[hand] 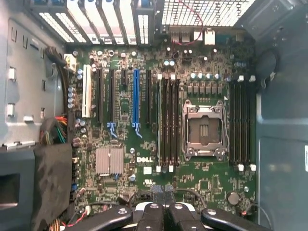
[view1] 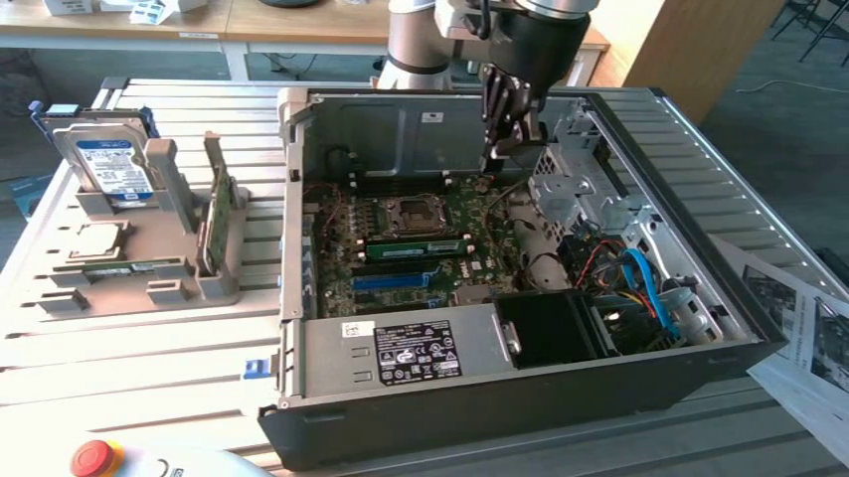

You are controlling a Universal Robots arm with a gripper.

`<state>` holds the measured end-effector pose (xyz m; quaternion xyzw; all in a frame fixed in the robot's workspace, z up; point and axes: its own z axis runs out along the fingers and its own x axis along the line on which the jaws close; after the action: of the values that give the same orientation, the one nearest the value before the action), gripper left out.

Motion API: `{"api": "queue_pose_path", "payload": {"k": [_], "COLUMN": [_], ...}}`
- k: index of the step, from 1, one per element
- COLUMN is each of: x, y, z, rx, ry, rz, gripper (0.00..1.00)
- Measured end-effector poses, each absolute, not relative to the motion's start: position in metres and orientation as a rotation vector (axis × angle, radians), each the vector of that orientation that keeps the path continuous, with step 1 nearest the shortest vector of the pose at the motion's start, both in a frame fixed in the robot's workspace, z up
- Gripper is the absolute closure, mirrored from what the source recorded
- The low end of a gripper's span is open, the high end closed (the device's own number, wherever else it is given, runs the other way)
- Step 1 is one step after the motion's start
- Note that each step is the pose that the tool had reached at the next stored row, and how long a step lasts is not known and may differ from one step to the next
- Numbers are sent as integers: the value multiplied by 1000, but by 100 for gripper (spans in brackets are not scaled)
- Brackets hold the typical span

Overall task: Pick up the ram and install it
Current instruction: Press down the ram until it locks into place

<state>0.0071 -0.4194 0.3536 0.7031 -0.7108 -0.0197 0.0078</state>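
A ram (view1: 414,247), a long green stick with black chips, lies along the slots of the motherboard (view1: 458,273) just in front of the empty processor socket (view1: 413,213). My gripper (view1: 506,149) hangs above the back of the open computer case (view1: 531,388), fingers shut together with nothing between them. In the wrist view the shut gripper (hand: 164,202) looks straight down on the board, with the black memory slots (hand: 169,120) and the socket (hand: 204,127) below it. Another thin green stick (view1: 218,224) stands on edge in the grey rack (view1: 159,283).
The rack on the exterior view's left also holds a blue-labelled hard drive (view1: 106,164) and a square silver processor (view1: 95,238). Inside the case are a drive cage (view1: 578,184), a grey power supply (view1: 412,353), blue cables (view1: 650,288). Papers (view1: 802,338) lie on the right.
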Motion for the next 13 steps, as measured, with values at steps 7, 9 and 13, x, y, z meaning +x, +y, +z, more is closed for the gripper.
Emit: {"api": "queue_pose_path", "payload": {"k": [7,9,13], "x": [15,15,15], "y": [-420,-420,-420], "z": [354,354,353], "rx": [2198,2198,2198], "ry": [-2222,-2222,-2222], "rz": [-62,-62,-62], "gripper": [89,89,89]}}
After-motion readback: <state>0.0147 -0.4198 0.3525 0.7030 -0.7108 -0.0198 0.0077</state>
